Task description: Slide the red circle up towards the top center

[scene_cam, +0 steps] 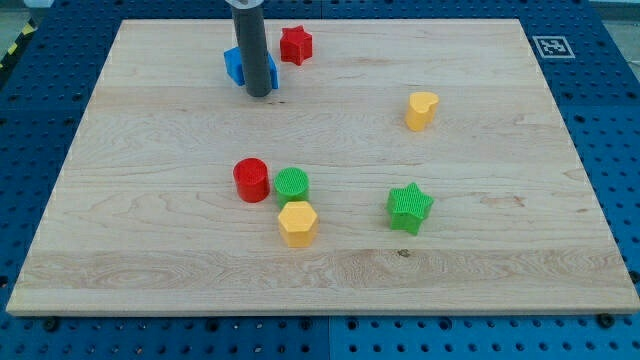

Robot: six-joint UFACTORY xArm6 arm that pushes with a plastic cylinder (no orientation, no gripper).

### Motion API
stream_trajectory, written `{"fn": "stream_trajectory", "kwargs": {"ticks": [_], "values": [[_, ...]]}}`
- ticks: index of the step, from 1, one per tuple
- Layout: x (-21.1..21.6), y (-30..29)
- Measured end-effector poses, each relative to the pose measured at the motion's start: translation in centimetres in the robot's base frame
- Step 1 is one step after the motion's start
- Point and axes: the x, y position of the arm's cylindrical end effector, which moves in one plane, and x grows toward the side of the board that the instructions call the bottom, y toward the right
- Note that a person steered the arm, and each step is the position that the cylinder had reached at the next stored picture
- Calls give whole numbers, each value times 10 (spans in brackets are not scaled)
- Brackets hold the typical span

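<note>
The red circle (pixel 251 180) lies left of the board's middle, touching or nearly touching the green circle (pixel 292 184) on its right. A yellow hexagon (pixel 298 222) sits just below the green circle. My tip (pixel 259 93) rests at the view's top, left of centre, right in front of a blue block (pixel 238 65) that the rod partly hides. The tip is well above the red circle, about a third of the board's depth away. A red star (pixel 296 44) lies just right of the rod.
A yellow heart (pixel 421 110) lies at the upper right. A green star (pixel 409 207) lies right of centre. The wooden board (pixel 560 250) sits on a blue pegboard table, with a marker tag (pixel 551 46) at its top right corner.
</note>
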Motion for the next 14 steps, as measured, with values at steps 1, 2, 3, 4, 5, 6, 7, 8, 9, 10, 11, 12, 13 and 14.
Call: {"fn": "stream_trajectory", "kwargs": {"ticks": [1,2,3,4,5,6,7,8,9,10,11,12,13,14], "values": [[38,-9],[96,-25],[159,-33],[192,-28],[181,-22],[155,-23],[148,-23],[151,-6],[162,23],[146,36],[128,46],[115,52],[95,64],[64,70]]}}
